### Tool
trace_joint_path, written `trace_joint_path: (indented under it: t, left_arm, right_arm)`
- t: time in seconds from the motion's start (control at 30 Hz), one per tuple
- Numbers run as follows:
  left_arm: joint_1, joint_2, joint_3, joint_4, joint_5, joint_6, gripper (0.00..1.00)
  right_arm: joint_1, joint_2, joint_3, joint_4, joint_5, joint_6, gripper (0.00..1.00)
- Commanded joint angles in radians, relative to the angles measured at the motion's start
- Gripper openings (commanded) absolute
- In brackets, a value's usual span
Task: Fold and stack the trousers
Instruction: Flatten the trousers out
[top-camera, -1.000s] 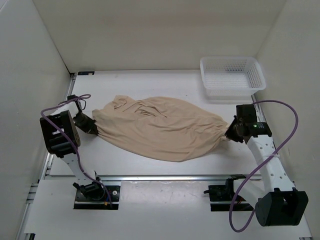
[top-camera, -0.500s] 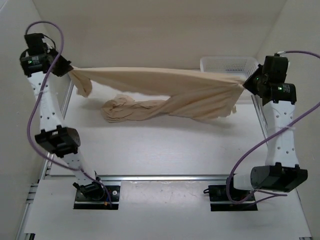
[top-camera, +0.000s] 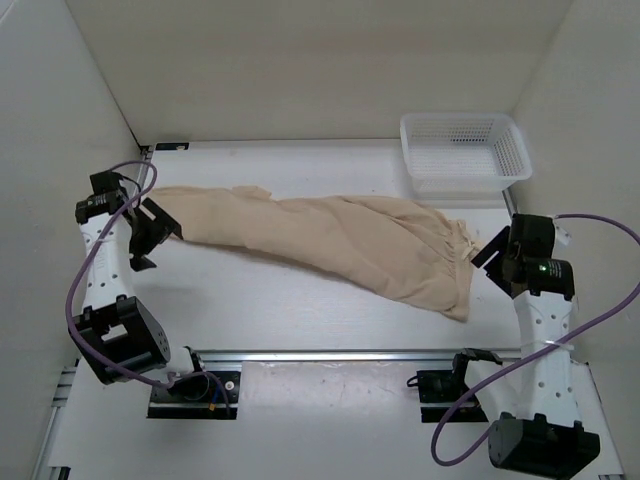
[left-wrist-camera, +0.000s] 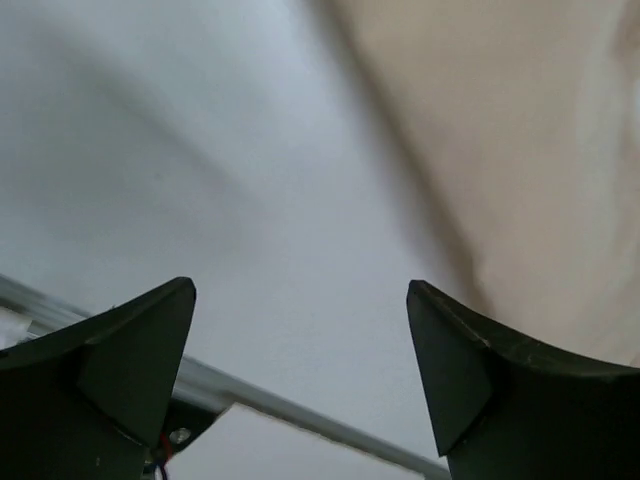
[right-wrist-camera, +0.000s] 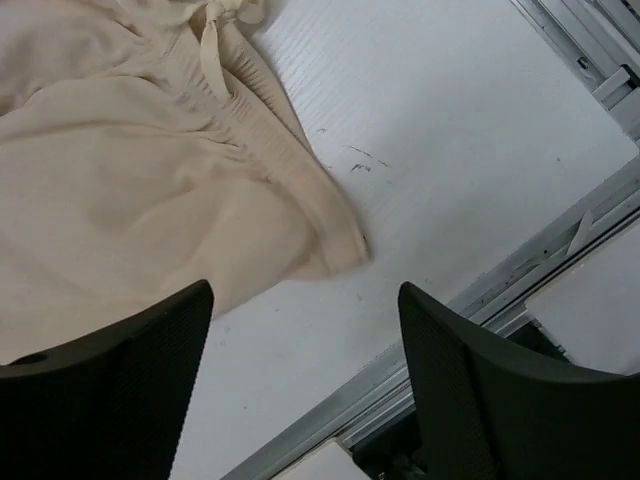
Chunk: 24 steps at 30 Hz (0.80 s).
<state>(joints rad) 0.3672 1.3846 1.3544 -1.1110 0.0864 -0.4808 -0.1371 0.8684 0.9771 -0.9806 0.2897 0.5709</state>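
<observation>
Across the table (top-camera: 300, 315) the beige trousers (top-camera: 330, 240) lie stretched out flat, waistband (right-wrist-camera: 285, 165) to the right. The cloth looks thin, limp and light, so I'd pinch the waistband corners and leg hems. The left gripper (left-wrist-camera: 298, 290) and right gripper (right-wrist-camera: 305, 290) gape empty at either end.

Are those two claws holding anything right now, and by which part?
Nothing. The left gripper and the right gripper are both open and empty; the trousers lie spread on the table.
</observation>
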Motion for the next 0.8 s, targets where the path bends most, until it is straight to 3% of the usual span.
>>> trace_joint_path:
  t: [0.0, 0.13, 0.2, 0.3, 0.33, 0.37, 0.43, 0.47, 0.5, 0.53, 0.6, 0.67, 0.7, 0.77]
  left_arm:
    - [0.003, -0.071, -0.041, 0.031, -0.008, 0.011, 0.99]
    - [0.003, -0.061, 0.008, 0.02, -0.019, 0.002, 0.95]
    - [0.003, -0.052, 0.018, 0.02, -0.042, -0.008, 0.87]
    - [0.012, -0.033, -0.001, 0.043, -0.053, -0.019, 0.74]
    - [0.012, -0.015, -0.001, 0.053, -0.036, -0.019, 0.61]
    - [0.012, -0.006, -0.021, 0.068, -0.025, -0.019, 0.6]
    - [0.012, 0.049, -0.043, 0.105, -0.002, -0.019, 0.62]
    - [0.012, 0.076, -0.043, 0.12, 0.009, -0.019, 0.7]
    - [0.012, 0.109, -0.043, 0.134, 0.018, -0.019, 0.9]
    - [0.012, 0.151, 0.0, 0.134, 0.018, -0.019, 0.96]
    - [0.012, 0.275, 0.052, 0.134, 0.038, -0.034, 0.99]
    - [0.012, 0.367, 0.124, 0.134, 0.047, -0.048, 0.99]
    - [0.012, 0.393, 0.146, 0.134, 0.038, -0.057, 0.99]
    - [0.012, 0.476, 0.207, 0.134, 0.007, -0.073, 0.99]
  right_arm:
    - [-0.007, -0.029, 0.098, 0.01, 0.043, 0.015, 0.81]
    - [-0.007, 0.066, 0.214, -0.001, -0.001, 0.004, 0.84]
    - [-0.007, 0.089, 0.224, -0.001, -0.043, 0.004, 0.84]
    - [-0.007, 0.098, 0.183, 0.02, -0.131, 0.017, 0.76]
    - [-0.007, 0.098, 0.146, 0.031, -0.156, 0.017, 0.72]
    - [-0.007, 0.098, 0.124, 0.045, -0.184, 0.027, 0.59]
    - [-0.007, 0.098, 0.08, 0.06, -0.297, 0.037, 0.42]
    - [-0.007, 0.098, 0.025, 0.084, -0.341, 0.046, 0.36]
    - [-0.007, 0.098, -0.004, 0.097, -0.384, 0.064, 0.27]
    - [-0.007, 0.098, -0.036, 0.112, -0.421, 0.064, 0.24]
    - [-0.007, 0.098, -0.116, 0.134, -0.455, 0.095, 0.28]
    - [-0.016, 0.098, -0.15, 0.134, -0.465, 0.095, 0.45]
    - [-0.016, 0.087, -0.17, 0.134, -0.465, 0.095, 0.61]
    - [-0.025, 0.077, -0.182, 0.109, -0.455, 0.106, 0.74]
